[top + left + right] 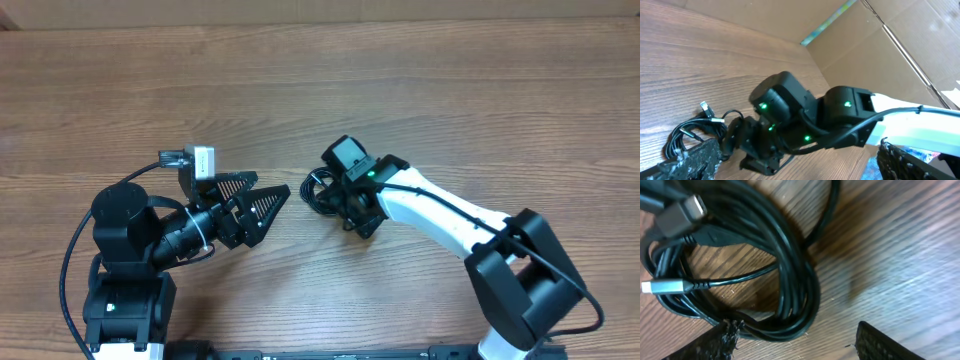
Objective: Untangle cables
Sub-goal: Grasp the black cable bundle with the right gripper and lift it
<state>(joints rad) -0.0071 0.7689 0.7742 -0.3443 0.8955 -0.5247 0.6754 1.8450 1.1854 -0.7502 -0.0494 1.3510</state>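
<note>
The cables (318,190) are a bunch of thin black wires coiled on the wooden table at its middle. In the right wrist view the coil (790,275) lies in loose loops with two silver plugs (665,286) at the left. My right gripper (338,200) is open right over the bunch. Its fingers (795,347) straddle the lower edge of the coil, and the left finger touches the wires. My left gripper (268,205) is open and empty, a little left of the bunch and pointing at it. In the left wrist view the cables (690,132) lie beside the right arm's wrist (785,120).
The wooden table (450,90) stretches all around the bunch. A cardboard wall (875,55) stands behind the table's far edge. The right arm's white link (440,215) runs from the lower right towards the middle.
</note>
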